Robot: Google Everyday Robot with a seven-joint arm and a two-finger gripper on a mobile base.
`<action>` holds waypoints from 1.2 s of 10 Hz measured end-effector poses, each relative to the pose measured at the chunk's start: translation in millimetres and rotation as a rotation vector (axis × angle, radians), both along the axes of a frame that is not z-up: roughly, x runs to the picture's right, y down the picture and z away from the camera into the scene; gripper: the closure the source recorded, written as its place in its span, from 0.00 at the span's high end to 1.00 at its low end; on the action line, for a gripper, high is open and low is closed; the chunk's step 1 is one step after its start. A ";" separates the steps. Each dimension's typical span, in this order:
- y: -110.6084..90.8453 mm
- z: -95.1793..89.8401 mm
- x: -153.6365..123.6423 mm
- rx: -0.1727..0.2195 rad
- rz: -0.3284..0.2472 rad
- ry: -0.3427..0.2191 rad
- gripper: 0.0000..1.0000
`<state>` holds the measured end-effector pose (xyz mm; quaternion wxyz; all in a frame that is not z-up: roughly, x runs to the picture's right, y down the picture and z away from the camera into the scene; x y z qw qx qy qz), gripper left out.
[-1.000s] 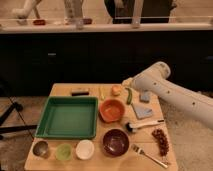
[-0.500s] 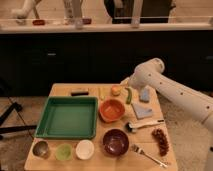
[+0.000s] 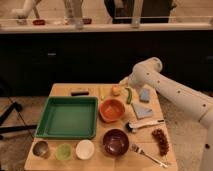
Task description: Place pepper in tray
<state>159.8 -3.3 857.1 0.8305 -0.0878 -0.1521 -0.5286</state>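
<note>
A long green pepper [image 3: 128, 95] lies on the wooden table [image 3: 60, 90] near its back edge, between a yellow-orange fruit [image 3: 116, 90] and a blue sponge [image 3: 145, 95]. The green tray [image 3: 68, 117] is on the table's left half and holds nothing. My gripper [image 3: 123, 81] is at the end of the white arm [image 3: 170, 90], which reaches in from the right. It hovers just above and behind the pepper and the fruit. Nothing can be seen in it.
An orange bowl [image 3: 112, 109] stands right of the tray, with a dark red bowl [image 3: 116, 142] in front of it. Three small cups [image 3: 63, 150] line the front left. A grey cloth [image 3: 141, 110], a brush [image 3: 144, 125], a red-brown bunch [image 3: 160, 140], a fork [image 3: 148, 155] and a black bar [image 3: 79, 92] also lie on the table.
The arm has swung slightly left and back, bringing the gripper closer over the table's back edge near the pepper. Nothing on the table has moved.
</note>
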 end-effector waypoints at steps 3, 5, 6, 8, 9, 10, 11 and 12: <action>2.2 -2.1 -2.5 0.004 -0.010 -0.010 0.80; 11.6 -10.0 -7.2 0.008 -0.055 -0.033 0.80; 13.4 -10.6 -5.1 0.005 -0.060 -0.034 0.80; 6.7 -2.2 -6.5 -0.002 -0.072 -0.046 0.80; 4.7 0.8 -10.7 -0.006 -0.074 -0.056 0.80; 2.3 4.7 -10.1 -0.006 -0.078 -0.057 0.80; 0.4 10.0 -8.5 -0.013 -0.072 -0.059 0.80; -1.0 15.1 -10.1 -0.020 -0.068 -0.065 0.80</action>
